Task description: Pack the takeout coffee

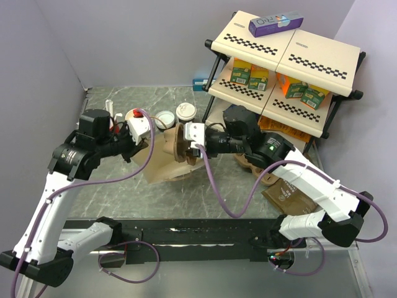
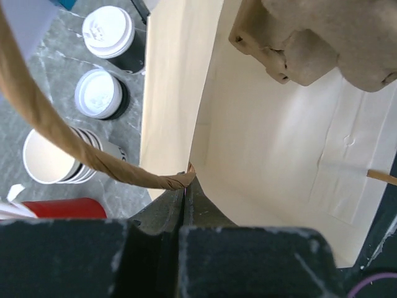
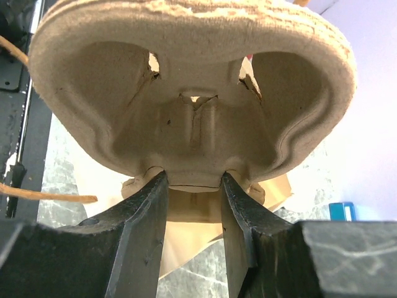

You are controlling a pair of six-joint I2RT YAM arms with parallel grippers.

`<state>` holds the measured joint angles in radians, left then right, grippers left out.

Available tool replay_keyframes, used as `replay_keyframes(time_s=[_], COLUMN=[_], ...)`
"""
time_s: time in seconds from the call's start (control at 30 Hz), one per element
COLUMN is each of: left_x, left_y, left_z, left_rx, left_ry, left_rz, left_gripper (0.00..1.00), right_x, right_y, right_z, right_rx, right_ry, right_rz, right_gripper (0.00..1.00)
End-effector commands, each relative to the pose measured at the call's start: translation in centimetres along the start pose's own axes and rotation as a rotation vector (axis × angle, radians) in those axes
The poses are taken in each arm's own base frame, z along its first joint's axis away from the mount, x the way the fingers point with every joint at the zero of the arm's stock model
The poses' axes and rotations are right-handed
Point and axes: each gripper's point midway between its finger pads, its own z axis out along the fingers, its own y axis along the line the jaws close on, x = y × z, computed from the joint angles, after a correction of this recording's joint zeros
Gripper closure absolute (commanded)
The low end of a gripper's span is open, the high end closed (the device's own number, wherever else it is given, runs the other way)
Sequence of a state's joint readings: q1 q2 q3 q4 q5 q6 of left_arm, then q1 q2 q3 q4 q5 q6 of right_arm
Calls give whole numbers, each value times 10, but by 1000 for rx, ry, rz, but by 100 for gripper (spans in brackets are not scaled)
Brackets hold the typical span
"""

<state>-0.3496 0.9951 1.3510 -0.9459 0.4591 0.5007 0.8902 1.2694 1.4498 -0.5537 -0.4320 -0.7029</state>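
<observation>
Two takeout coffee cups, dark with white lids, stand side by side on the table (image 1: pixel 165 119) (image 1: pixel 185 112); the left wrist view shows them beside the bag (image 2: pixel 98 93) (image 2: pixel 108 31). A brown paper bag (image 1: pixel 162 166) stands open. My left gripper (image 1: pixel 146 136) (image 2: pixel 185 185) is shut on the bag's rim where the twisted handle (image 2: pixel 62 139) joins. My right gripper (image 1: pixel 188 141) (image 3: pixel 193 180) is shut on a moulded pulp cup carrier (image 3: pixel 192 81), holding it at the bag's mouth (image 2: pixel 322 37).
A stack of cream lidless cups (image 2: pixel 53 158) and a red cup (image 2: pixel 62 208) stand left of the bag. A three-tier shelf (image 1: pixel 285 62) with boxes fills the back right. Another brown bag (image 1: pixel 291 195) lies flat under the right arm.
</observation>
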Motion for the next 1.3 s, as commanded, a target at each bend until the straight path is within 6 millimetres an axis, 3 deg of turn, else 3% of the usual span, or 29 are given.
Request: replay_keyframes(time_s=[0.0, 0.1, 0.37, 0.47, 0.6, 0.7, 0.83, 0.87, 0.9, 0.93, 1.0, 1.03, 1.1, 1.13, 1.27], left_x=[-16, -11, -2, 0, 9, 16, 18, 17, 14, 13, 11, 9, 7, 5, 0], left_y=[12, 19, 21, 24, 24, 23, 24, 23, 24, 25, 28, 29, 31, 31, 33], left_z=[-2, 3, 13, 15, 13, 7, -4, -5, -7, -8, -9, -9, -10, -11, -13], left_rx=[-69, -92, -92, -101, -119, -136, -158, -156, -159, -163, -166, -170, -169, -166, -169], left_ry=[-61, -27, -6, 1, 36, 56, 53, 49, 42, 35, 28, 17, 11, 6, -6], left_rz=[10, -8, -47, -57, -64, -69, -72, -74, -73, -80, -85, -86, -93, -91, -95], left_gripper=[99, 99, 99, 99, 99, 99, 99, 99, 99, 99, 99, 99, 99, 99, 99], right_x=[-33, -56, -129, -138, -131, -104, -30, 6, 23, 39, 92, 123, 151, 175, 208], right_y=[-8, -6, -24, -29, -44, -59, -50, -34, -27, -20, 8, 31, 42, 57, 76], right_z=[-15, -23, -60, -71, -95, -119, -138, -139, -139, -137, -129, -121, -113, -106, -83], right_rx=[29, 5, 30, 53, 163, 271, 280, 242, 223, 203, 140, 68, 37, -8, -101], right_ry=[-74, -141, -306, -312, -249, -115, 152, 276, 325, 368, 493, 567, 624, 684, 744], right_rz=[-14, -1, 17, 40, 24, 64, 197, 246, 258, 277, 290, 318, 314, 341, 384], right_gripper=[100, 100, 100, 100, 100, 100, 100, 100, 100, 100, 100, 100, 100, 100, 100])
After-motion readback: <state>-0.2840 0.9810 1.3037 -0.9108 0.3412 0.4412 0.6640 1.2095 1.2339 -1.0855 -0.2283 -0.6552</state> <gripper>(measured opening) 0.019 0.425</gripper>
